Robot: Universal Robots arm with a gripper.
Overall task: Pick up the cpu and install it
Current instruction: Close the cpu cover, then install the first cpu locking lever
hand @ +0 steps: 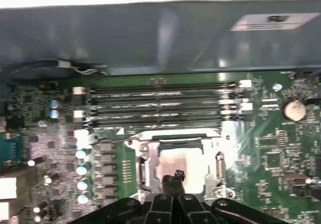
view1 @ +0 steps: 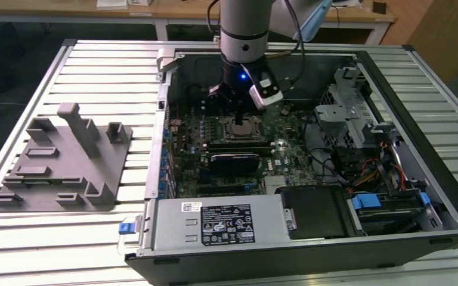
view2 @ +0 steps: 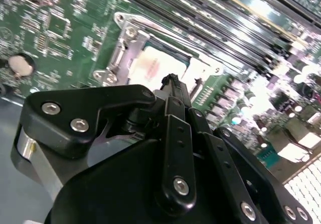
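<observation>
An open computer case (view1: 159,179) lies on a slatted metal surface (view1: 93,71), and a robot arm (view1: 245,24) reaches down into it over the green circuit board (hand: 271,158). In the first wrist view the cpu (hand: 183,164), a pale silver square, lies flat inside the metal-framed socket (hand: 142,166), beside a row of memory slots (hand: 160,103). The black pincer (hand: 173,176) hangs over one edge of the chip, its tips clenched together with nothing visible between them; I cannot tell whether they touch the chip. A grey plastic fixture (view1: 62,161) stands well apart, outside the case. The likely risk: if the chip is not sitting squarely, a downward push from the clenched tips could bend socket pins or scratch its top
</observation>
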